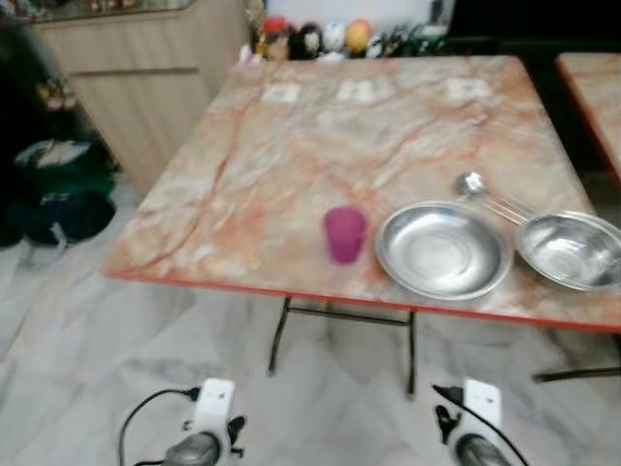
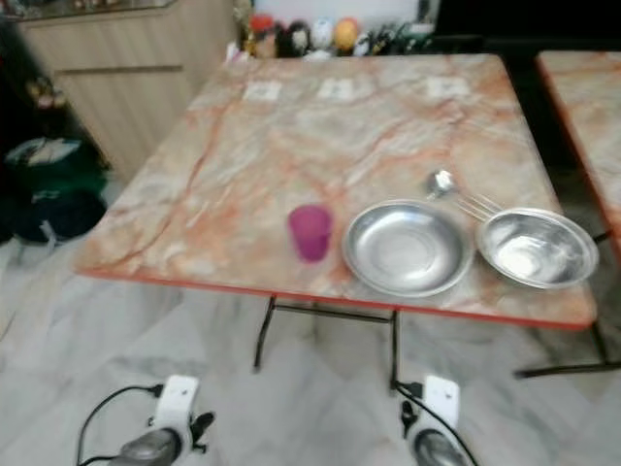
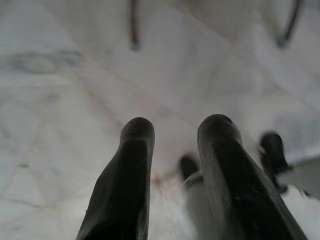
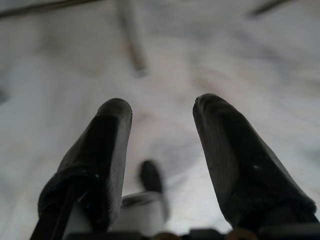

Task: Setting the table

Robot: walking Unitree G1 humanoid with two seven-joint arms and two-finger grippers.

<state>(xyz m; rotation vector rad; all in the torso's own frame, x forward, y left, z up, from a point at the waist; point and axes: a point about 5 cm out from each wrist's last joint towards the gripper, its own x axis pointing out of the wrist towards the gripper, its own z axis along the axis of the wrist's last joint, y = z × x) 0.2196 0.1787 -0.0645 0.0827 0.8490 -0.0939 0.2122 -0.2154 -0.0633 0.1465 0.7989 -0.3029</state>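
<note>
Nearest, at 6 o'clock, left gripper (image 3: 175,132) and right gripper (image 4: 162,112) hanging over the marble floor (image 1: 87,379), fingers parted, holding nothing. Farther, on the marble table (image 1: 320,136): pink cup (image 1: 343,234), steel plate (image 1: 443,249) at its 3 o'clock, steel bowl (image 1: 571,249) beyond, spoon (image 1: 477,186) at 1 o'clock.

You have a magenta cup (image 1: 344,234) standing upright near the marbled tabletop's (image 1: 291,165) front edge. Just to its right lies a shallow steel plate (image 1: 443,250), then a steel bowl (image 1: 570,250). A spoon (image 1: 473,184) and a fork (image 1: 509,205) lie behind them.
</note>
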